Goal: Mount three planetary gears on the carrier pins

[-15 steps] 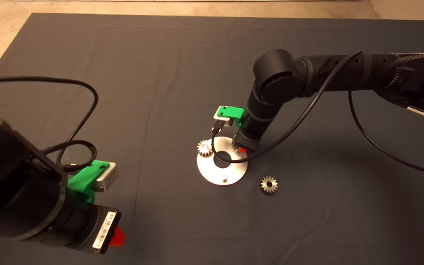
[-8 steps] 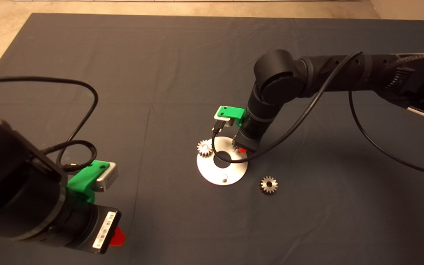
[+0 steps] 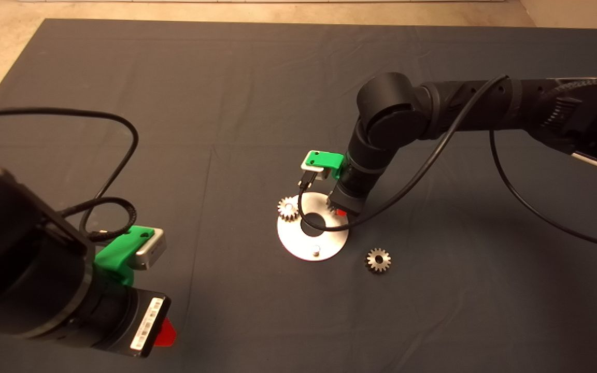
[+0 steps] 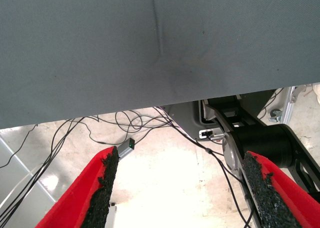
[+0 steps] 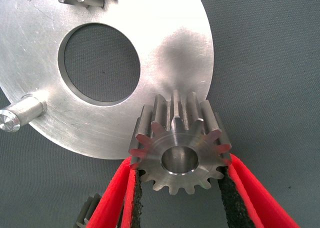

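Three gears show: one (image 5: 181, 154) clamped between the right jaws, one (image 3: 288, 208) seated on the disc (image 3: 329, 243) beyond them, one (image 3: 378, 260) loose on the mat just off the disc. One disc. One bare pin (image 3: 317, 252) is visible. Two arms, two sets of jaws.

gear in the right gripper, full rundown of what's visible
The held gear is a small silvery metal spur gear with straight teeth, a raised hub face and a round centre hole, which looks empty. The right gripper clamps it between its black pads, bore facing the wrist camera. It sits over the edge of the carrier disc. Whether it touches the disc or a pin cannot be told. In the head view the wrist hides it.
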Tool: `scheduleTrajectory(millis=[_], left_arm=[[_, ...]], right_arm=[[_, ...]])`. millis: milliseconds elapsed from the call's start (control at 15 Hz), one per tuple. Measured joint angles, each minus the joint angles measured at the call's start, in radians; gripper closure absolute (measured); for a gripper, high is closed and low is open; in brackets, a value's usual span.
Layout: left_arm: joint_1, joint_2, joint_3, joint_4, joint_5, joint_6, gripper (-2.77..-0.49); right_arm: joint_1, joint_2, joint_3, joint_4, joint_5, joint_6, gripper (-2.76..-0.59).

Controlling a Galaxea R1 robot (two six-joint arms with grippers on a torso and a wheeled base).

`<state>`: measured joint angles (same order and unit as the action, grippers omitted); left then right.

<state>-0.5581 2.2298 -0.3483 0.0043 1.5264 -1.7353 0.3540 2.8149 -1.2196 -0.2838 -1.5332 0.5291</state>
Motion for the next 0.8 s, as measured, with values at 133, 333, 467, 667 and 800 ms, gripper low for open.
scheduleTrajectory(millis=[133,333,467,667,800], left_arm=[[0.000,0.000,0.000,0.000,0.000,0.000,-1.75],[0.000,0.000,0.000,0.000,0.000,0.000,-1.75],[0.000,0.000,0.000,0.000,0.000,0.000,-1.75],[0.000,0.000,0.000,0.000,0.000,0.000,-1.75],[0.000,0.000,0.000,0.000,0.000,0.000,-1.75]], right_arm=[[-0.001,0.000,0.003,-0.010,-0.001,0.000,-0.94],[-0.002,0.007,0.005,-0.019,-0.012,0.000,-0.94],[-0.002,0.009,0.005,-0.020,-0.014,0.000,-0.94],[-0.002,0.009,0.005,-0.022,-0.014,0.000,-0.94],[-0.002,0.009,0.005,-0.022,-0.014,0.000,-0.94]])
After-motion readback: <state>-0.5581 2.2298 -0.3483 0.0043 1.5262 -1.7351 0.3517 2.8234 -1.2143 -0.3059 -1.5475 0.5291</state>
